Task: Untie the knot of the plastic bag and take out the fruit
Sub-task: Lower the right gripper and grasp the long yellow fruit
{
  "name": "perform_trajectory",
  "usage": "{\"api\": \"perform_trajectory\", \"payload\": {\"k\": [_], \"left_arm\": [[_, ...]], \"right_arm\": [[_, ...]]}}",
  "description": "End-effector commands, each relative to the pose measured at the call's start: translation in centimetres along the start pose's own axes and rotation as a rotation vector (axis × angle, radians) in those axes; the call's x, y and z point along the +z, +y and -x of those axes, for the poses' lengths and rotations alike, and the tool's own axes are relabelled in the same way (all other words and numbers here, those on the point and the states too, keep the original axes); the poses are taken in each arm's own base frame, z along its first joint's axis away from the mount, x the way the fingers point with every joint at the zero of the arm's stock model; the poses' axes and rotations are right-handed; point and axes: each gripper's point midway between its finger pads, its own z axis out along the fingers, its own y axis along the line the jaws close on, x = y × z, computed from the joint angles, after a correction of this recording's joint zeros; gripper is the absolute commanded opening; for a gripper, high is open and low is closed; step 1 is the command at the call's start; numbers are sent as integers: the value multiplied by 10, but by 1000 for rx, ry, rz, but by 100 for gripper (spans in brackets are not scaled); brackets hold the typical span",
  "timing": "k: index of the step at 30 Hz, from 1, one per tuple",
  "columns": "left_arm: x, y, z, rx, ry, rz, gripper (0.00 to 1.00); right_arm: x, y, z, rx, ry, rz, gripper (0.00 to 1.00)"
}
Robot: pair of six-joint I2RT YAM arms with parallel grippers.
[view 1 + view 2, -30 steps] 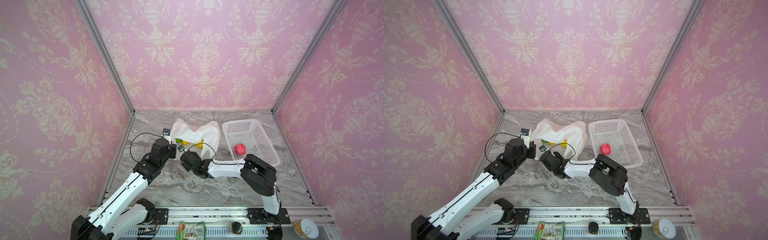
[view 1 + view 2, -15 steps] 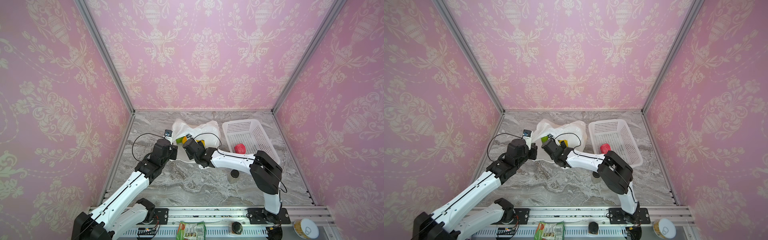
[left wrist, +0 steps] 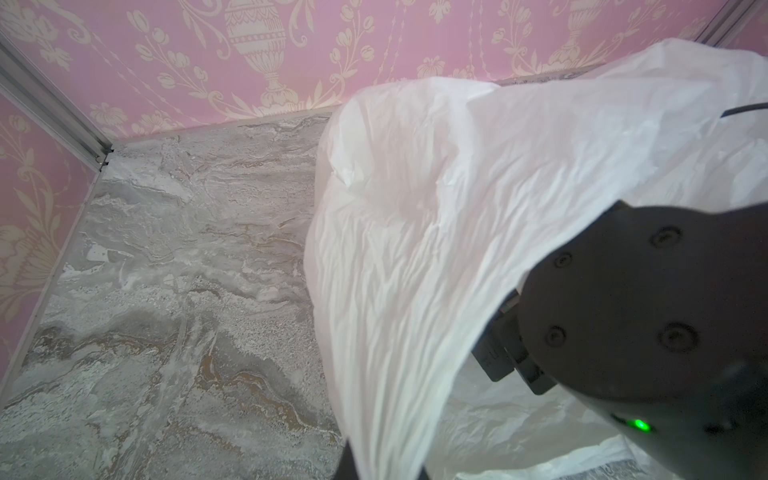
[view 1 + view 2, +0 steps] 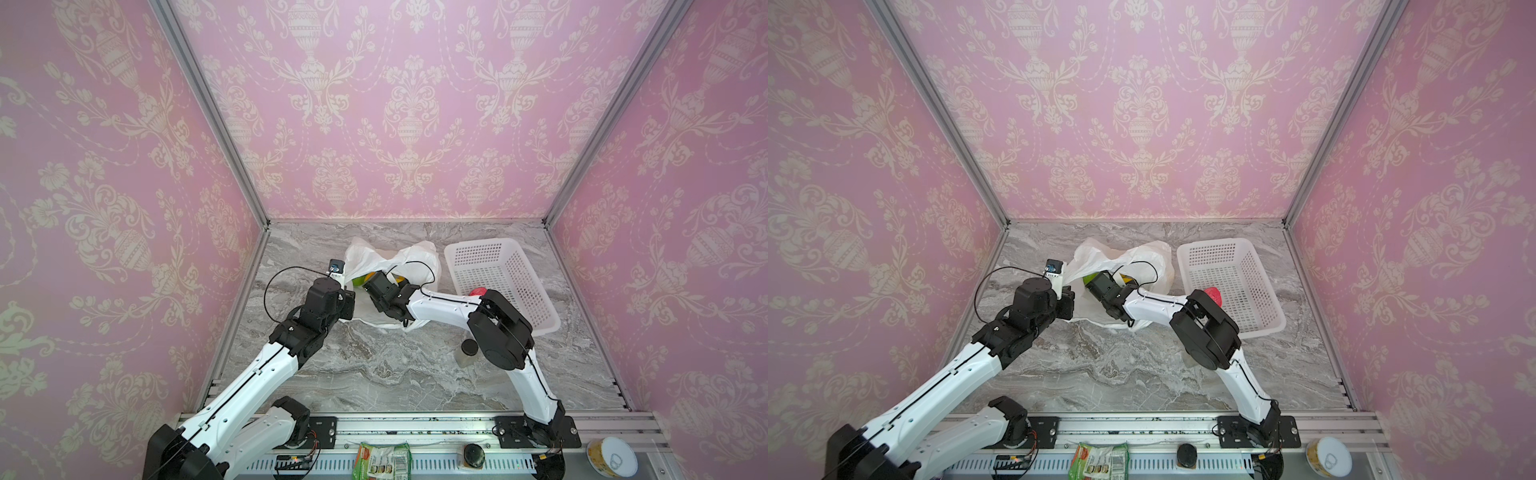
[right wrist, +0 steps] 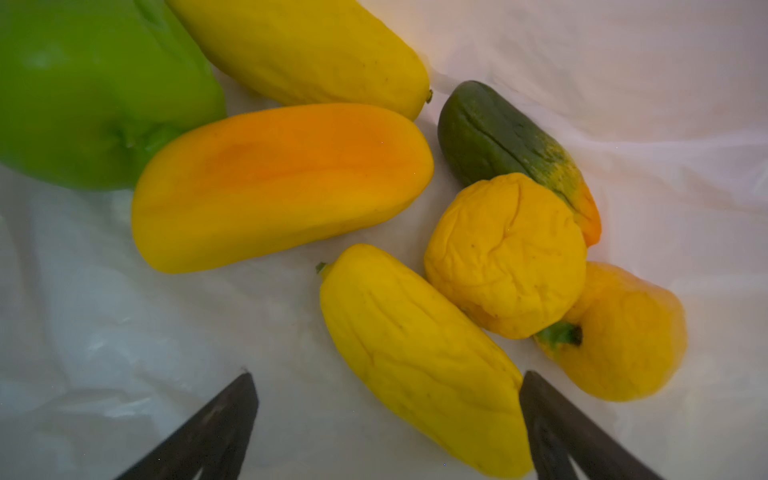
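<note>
Right claw (image 5: 386,374) agape over fruit (image 5: 282,187) in plastic bag (image 4: 415,257); left claw (image 4: 348,303) mostly hidden, seemingly clenched on it.

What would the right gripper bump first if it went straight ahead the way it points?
Most likely the nearest long yellow fruit lying in the bag: the wrist view shows it right between the right gripper's open fingers. Depth is unclear, so the bag's floor could come first.
</note>
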Motion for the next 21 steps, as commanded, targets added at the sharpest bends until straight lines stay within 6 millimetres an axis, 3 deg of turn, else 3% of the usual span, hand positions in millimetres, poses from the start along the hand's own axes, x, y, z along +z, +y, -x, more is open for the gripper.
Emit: {"api": "perform_trajectory", "payload": {"k": [1,8,14,21], "left_arm": [[1,-3,3,-17,-3,-15,0],[-2,-2,6,-19,-17,-16,0],[1,-2,4,-16,-4,-14,0],[1,-2,4,-15,-3,-13,0]], "right_arm": [[8,-22,6,-30,14,-53,100],[29,-28,-9,-90,84,-38,100],[47,-20,-23,-106,142,66,97],[48,-7,-23,-140,151,148,83]]}}
